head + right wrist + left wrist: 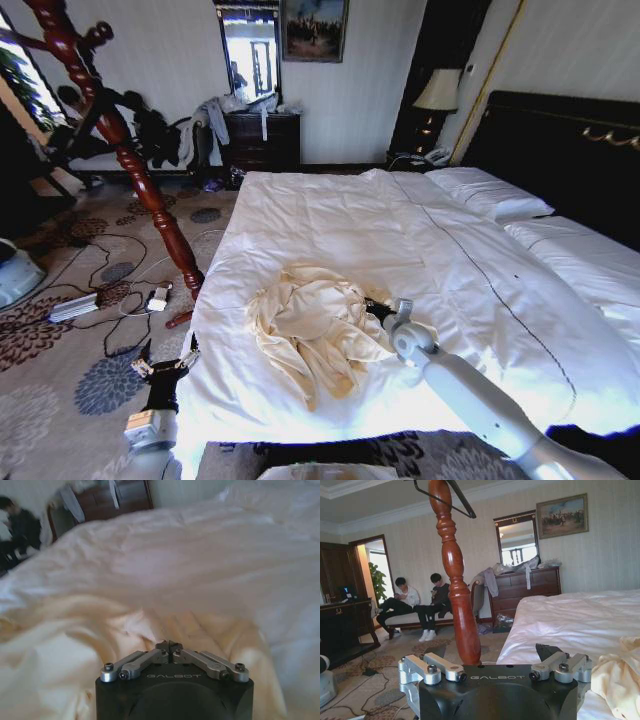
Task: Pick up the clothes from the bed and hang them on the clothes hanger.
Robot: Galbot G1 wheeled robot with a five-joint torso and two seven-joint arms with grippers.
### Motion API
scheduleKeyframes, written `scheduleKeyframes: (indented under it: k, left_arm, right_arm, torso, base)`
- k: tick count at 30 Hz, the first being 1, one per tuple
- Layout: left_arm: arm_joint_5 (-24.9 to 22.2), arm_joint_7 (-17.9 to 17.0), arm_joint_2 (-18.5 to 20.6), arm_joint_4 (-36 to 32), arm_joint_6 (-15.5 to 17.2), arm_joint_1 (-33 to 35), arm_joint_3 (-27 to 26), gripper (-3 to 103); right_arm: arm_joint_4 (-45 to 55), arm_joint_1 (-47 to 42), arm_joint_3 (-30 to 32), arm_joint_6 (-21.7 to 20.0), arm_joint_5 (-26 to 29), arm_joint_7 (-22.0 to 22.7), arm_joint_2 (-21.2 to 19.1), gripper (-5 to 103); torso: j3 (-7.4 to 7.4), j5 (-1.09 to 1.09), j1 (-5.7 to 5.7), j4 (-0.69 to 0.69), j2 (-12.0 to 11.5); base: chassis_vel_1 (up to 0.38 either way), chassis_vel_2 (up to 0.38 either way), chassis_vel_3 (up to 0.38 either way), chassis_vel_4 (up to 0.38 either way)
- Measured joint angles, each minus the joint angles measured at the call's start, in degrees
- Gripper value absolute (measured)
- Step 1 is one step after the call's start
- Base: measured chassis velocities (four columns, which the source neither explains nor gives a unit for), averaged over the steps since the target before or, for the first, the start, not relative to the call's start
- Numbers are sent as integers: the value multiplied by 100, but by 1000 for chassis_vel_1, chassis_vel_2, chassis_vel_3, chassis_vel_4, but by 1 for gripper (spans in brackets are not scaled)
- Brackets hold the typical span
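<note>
The clothes (315,328), a pale cream garment, lie crumpled on the white duvet of the bed (340,215) near its foot. My right gripper (378,312) reaches in from the lower right to the garment's right edge. In the right wrist view its fingers (169,646) are closed together on a fold of the cream fabric (75,630). My left gripper (165,365) hangs open beside the bed's left edge, above the carpet, holding nothing (495,666). The black clothes hanger (451,499) hangs high on the coat stand. A corner of the garment (620,677) also shows there.
The red-brown coat stand (135,170) rises from the carpet just left of the bed. Cables and a power strip (75,306) lie on the floor. A dresser (262,138) piled with clothes stands at the back wall. The black headboard (570,150) is on the right.
</note>
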Motion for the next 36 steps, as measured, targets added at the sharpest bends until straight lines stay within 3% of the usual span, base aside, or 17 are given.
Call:
scheduleKeyframes:
  k: [8,13,15,18,19,22,24,28,29,30,32,34,35,36]
  left_arm:
    - [16,-4,-21,-72,0,34,15,100]
    - [20,-26,-40,-101,-15,64,16,100]
    - [21,-31,-43,-101,-17,64,15,100]
    - [48,-35,-87,-88,-19,49,46,100]
    - [48,-35,-87,-88,-19,49,46,100]
    - [87,-35,-106,-78,-19,43,75,100]
    - [90,-35,-106,-80,-19,51,75,100]
    - [93,-37,-95,-106,-19,94,42,100]
    - [93,-37,-95,-106,-19,94,42,100]
    - [93,-38,-95,-108,-19,101,37,100]
    - [93,-48,-94,-114,-26,108,26,100]
    - [93,-48,-94,-114,-26,108,26,100]
    - [93,-49,-94,-114,-29,107,23,100]
    - [93,-54,-89,-97,-32,89,19,100]
  right_arm:
    - [1057,-457,818,292,287,-398,-476,0]
    - [2492,-2157,1569,249,-57,-381,-1054,0]
    - [2590,-2372,1590,240,-164,-357,-1064,0]
    - [2778,-3355,1445,191,-1182,-256,-809,0]
    - [2778,-3355,1445,191,-1182,-256,-809,0]
    - [2389,-3411,1164,132,-1878,-58,-382,-2]
    - [2319,-3376,1129,111,-1966,-14,-303,-2]
    - [2334,-3341,1102,104,-2384,5,-321,20]
    - [2334,-3341,1102,104,-2384,5,-321,20]
    - [2389,-3376,1111,167,-2521,-73,-393,20]
    - [2475,-3490,1171,527,-2926,-506,-633,36]
    - [2475,-3490,1171,527,-2926,-506,-633,36]
    - [2469,-3512,1225,802,-3072,-843,-758,36]
    - [2267,-3481,1476,1641,-3215,-2135,-1043,51]
  torso:
    - [0,-1,0,3,0]
    - [-1,0,0,-2,1]
    - [-1,0,-1,-1,1]
    - [-1,-1,-2,-3,1]
    - [-1,-1,-2,-3,1]
    - [-1,1,-1,0,1]
    - [-1,1,-1,1,1]
    - [0,0,-1,1,1]
    - [0,0,-1,1,1]
    - [0,-1,-1,1,1]
    - [0,-2,-1,-1,1]
    - [0,-2,-1,-1,1]
    - [0,-2,-1,0,1]
    - [0,-2,0,0,0]
  base:
    - [0,0,0,0]
    - [0,0,0,0]
    - [0,0,0,0]
    - [0,0,0,0]
    - [0,0,0,0]
    - [0,0,0,0]
    - [0,0,0,0]
    - [0,0,0,0]
    - [0,0,0,0]
    - [0,0,0,0]
    - [0,0,0,0]
    - [0,0,0,0]
    - [0,0,0,0]
    - [0,0,0,0]
